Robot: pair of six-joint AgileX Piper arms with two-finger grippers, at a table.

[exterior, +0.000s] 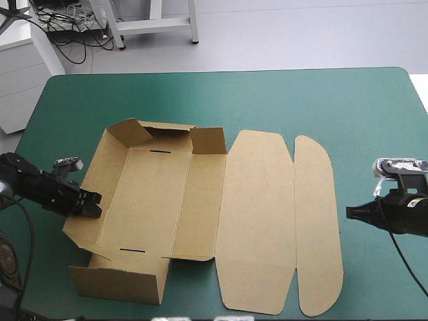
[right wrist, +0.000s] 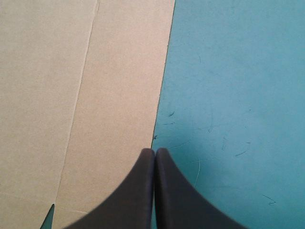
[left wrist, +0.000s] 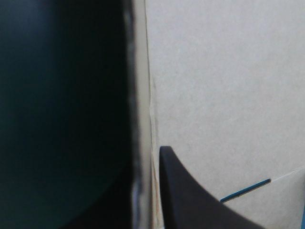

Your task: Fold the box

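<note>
Teal-green table (exterior: pixel 281 100) taken up centre-left by brown box (exterior: pixel 150 194). Tray part-formed twd left edge: side walls raised, far-end flaps stood up, near-end wall (exterior: pixel 120 281) untucked. Lid (exterior: pixel 257 221) laid flat to right, rounded outer flap (exterior: pixel 315 221) incl. Left gripper (exterior: pixel 92 204) clamped on tray's left wall, board edge seen beside finger in wrist view. Right gripper (exterior: pixel 349 212) pressed closed, nothing held, tip just beside outer flap edge, over bare table.

no readable text, labels or signs
</note>
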